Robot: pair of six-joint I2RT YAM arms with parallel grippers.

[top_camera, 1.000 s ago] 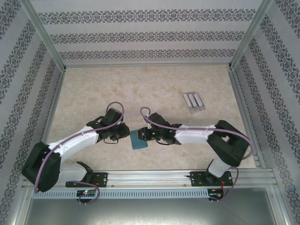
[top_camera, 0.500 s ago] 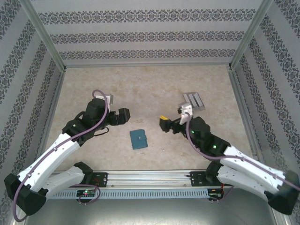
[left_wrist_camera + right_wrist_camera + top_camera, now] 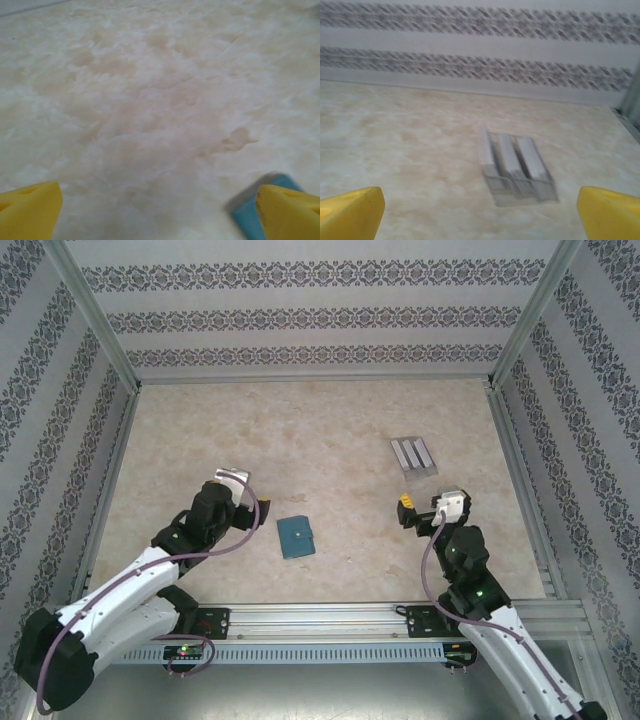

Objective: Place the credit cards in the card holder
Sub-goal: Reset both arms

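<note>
The card holder (image 3: pixel 295 537) is a small teal wallet lying shut and flat on the table, between the two arms. Its corner (image 3: pixel 248 210) peeks out in the left wrist view beside the right yellow finger (image 3: pixel 290 212). My left gripper (image 3: pixel 248 508) (image 3: pixel 160 210) hovers just left of the wallet, open, with bare table between its fingers. My right gripper (image 3: pixel 410 508) (image 3: pixel 480 212) is off to the wallet's right, open and empty, facing the back wall. The credit cards are out of view.
A grey ridged three-slot rack (image 3: pixel 413 455) (image 3: pixel 517 170) lies at the back right, ahead of the right gripper. Patterned walls and metal posts enclose the marbled table (image 3: pixel 300 430). A metal rail (image 3: pixel 320 620) runs along the near edge.
Both grippers have pulled away from the wallet: the left up and a little to the left, the right swinging out to the right and turning toward the rack. The wallet has stayed put.
</note>
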